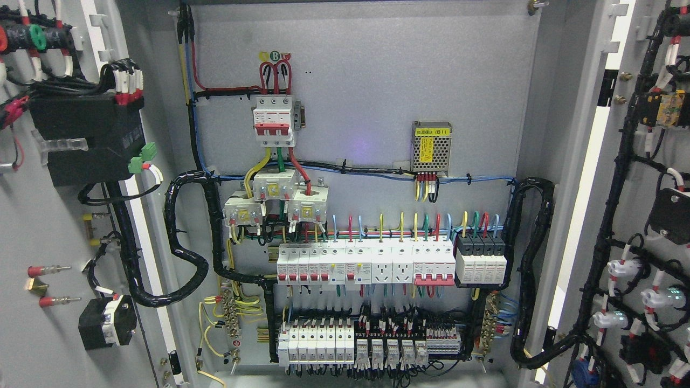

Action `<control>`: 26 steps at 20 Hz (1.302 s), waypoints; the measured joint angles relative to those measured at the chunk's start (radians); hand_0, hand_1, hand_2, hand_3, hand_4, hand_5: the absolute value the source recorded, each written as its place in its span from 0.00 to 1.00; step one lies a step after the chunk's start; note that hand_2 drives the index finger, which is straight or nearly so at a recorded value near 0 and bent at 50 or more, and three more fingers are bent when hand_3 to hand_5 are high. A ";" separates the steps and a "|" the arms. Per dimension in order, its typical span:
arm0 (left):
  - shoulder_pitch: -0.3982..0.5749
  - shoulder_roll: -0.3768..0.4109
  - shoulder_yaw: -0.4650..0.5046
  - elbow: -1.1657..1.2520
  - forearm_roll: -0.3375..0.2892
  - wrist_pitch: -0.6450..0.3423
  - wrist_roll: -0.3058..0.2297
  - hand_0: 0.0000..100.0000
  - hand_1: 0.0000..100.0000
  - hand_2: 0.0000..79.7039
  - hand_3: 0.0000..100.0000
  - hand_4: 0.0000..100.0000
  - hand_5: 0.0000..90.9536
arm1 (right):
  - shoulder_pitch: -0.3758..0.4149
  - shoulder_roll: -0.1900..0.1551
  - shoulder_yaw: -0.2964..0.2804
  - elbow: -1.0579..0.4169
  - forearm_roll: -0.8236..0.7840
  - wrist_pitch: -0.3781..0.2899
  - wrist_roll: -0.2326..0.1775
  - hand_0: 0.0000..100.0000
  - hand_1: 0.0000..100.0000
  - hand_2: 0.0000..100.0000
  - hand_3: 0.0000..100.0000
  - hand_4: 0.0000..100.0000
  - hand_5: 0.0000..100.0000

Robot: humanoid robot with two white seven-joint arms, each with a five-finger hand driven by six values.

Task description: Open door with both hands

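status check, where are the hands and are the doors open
Neither hand in view. Left door and right door both swung wide open, cabinet wiring exposed. Nothing in the way.

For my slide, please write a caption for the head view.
Both cabinet doors, left door and right door, stand open, exposing the wired breaker panel; no robot hand is in view.

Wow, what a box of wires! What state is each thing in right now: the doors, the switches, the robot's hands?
Left door: swung open.
Right door: swung open.
Red three-pole breaker: lever position unclear.
Robot's hands: not in view.
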 measured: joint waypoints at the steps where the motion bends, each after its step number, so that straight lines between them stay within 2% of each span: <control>1: 0.000 0.000 -0.002 -0.004 0.000 -0.029 0.000 0.00 0.00 0.00 0.00 0.03 0.00 | 0.009 -0.005 -0.009 0.002 0.003 -0.004 -0.006 0.00 0.00 0.00 0.00 0.00 0.00; 6: 0.032 -0.004 -0.025 -0.067 0.001 -0.110 -0.007 0.00 0.00 0.00 0.00 0.03 0.00 | 0.069 -0.040 -0.053 0.008 0.020 -0.092 -0.028 0.00 0.00 0.00 0.00 0.00 0.00; 10: 0.081 -0.006 -0.067 -0.166 0.034 -0.124 -0.012 0.00 0.00 0.00 0.00 0.03 0.00 | 0.127 -0.072 -0.082 0.009 0.042 -0.222 -0.037 0.00 0.00 0.00 0.00 0.00 0.00; 13: 0.122 -0.003 -0.119 -0.261 0.083 -0.124 -0.015 0.00 0.00 0.00 0.00 0.03 0.00 | 0.184 -0.095 -0.103 0.009 0.059 -0.310 -0.038 0.00 0.00 0.00 0.00 0.00 0.00; 21: 0.265 0.038 -0.288 -0.597 0.248 -0.128 -0.006 0.00 0.00 0.00 0.00 0.03 0.00 | 0.365 -0.171 -0.157 -0.029 0.077 -0.388 -0.039 0.00 0.00 0.00 0.00 0.00 0.00; 26: 0.379 0.082 -0.378 -0.859 0.306 -0.118 -0.002 0.00 0.00 0.00 0.00 0.03 0.00 | 0.459 -0.221 -0.194 -0.062 0.080 -0.504 -0.040 0.00 0.00 0.00 0.00 0.00 0.00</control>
